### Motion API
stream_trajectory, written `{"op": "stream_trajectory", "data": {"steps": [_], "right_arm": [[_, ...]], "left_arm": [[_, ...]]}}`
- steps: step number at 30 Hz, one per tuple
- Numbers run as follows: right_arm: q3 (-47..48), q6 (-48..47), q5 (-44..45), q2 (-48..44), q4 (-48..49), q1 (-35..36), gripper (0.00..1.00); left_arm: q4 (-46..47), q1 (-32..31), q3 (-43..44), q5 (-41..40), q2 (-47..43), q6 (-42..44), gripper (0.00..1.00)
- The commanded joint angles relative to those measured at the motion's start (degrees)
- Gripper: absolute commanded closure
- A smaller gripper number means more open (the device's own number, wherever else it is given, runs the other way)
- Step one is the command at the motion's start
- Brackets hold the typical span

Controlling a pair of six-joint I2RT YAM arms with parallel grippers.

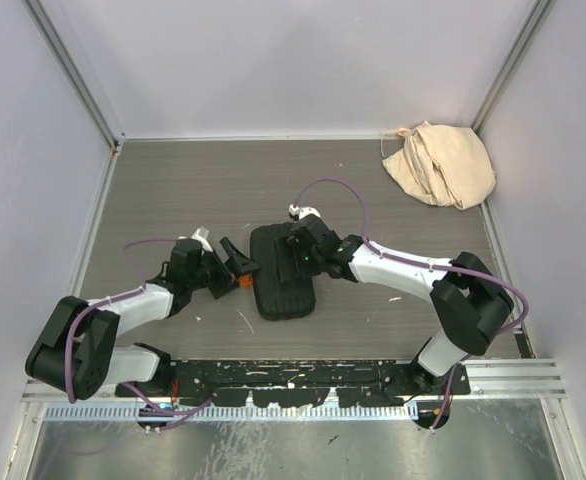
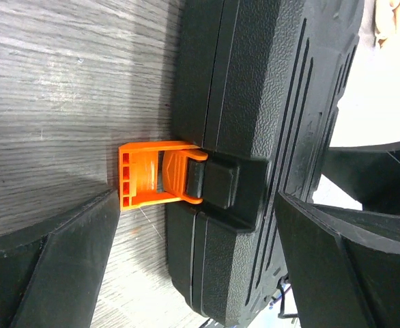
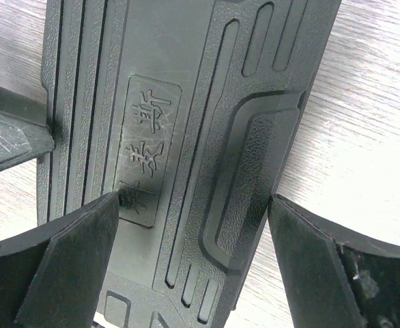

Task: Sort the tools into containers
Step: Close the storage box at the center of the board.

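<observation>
Now | left claw (image 1: 237, 264) released, beside case (image 1: 285, 295) latch (image 2: 149, 174) | right claw (image 1: 295, 255) released, over lid (image 3: 186, 137)

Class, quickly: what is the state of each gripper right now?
Left gripper: open, empty, by the small orange plastic latch.
Right gripper: open, empty, over the black ribbed hard-plastic tool case.

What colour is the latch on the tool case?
Orange latch, against the black case; the left wrist view shows it best.

White-and-black left arm (image 1: 133, 305) and right arm (image 1: 388, 265)
White link shells, bulky black joints, a looping purple cable (image 1: 325, 182) on each; black wedge-shaped fingers (image 3: 70, 273) look scuffed.
</observation>
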Motion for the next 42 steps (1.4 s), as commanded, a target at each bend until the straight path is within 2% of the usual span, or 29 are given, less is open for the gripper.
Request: {"op": "stream_trajectory", "data": {"steps": [1, 3, 9, 12, 22, 31, 42], "right_arm": [[1.2, 0.5, -1.3, 0.6, 2.4, 0.4, 0.07], [1.2, 0.6, -1.5, 0.7, 2.5, 0.4, 0.07], [1.1, 0.5, -1.7, 0.9, 2.6, 0.5, 0.07], [1.0, 0.5, -1.8, 1.0, 2.6, 0.5, 0.07], [0.5, 0.6, -2.4, 1.1, 2.9, 0.5, 0.07], [1.0, 0.6, -2.8, 1.6, 3.0, 0.5, 0.07], [1.0, 0.5, -3.0, 1.9, 3.0, 0.5, 0.08]], "left_arm": [[-7.8, -0.3, 2.5, 0.3, 2.5, 3.9, 0.01], [-7.9, -0.3, 2.6, 0.5, 2.4, 4.2, 0.03], [-8.6, -0.3, 3.5, 0.6, 1.3, 4.8, 0.21], [-10.0, -0.3, 4.3, 0.3, 0.4, 5.1, 0.27], [-12.6, -0.3, 5.5, 0.0, -4.3, 5.5, 0.36], [-13.3, -0.3, 5.7, 0.0, -7.7, 5.0, 0.40], [-8.8, -0.4, 5.0, 2.0, -7.8, 3.0, 0.42]]}}
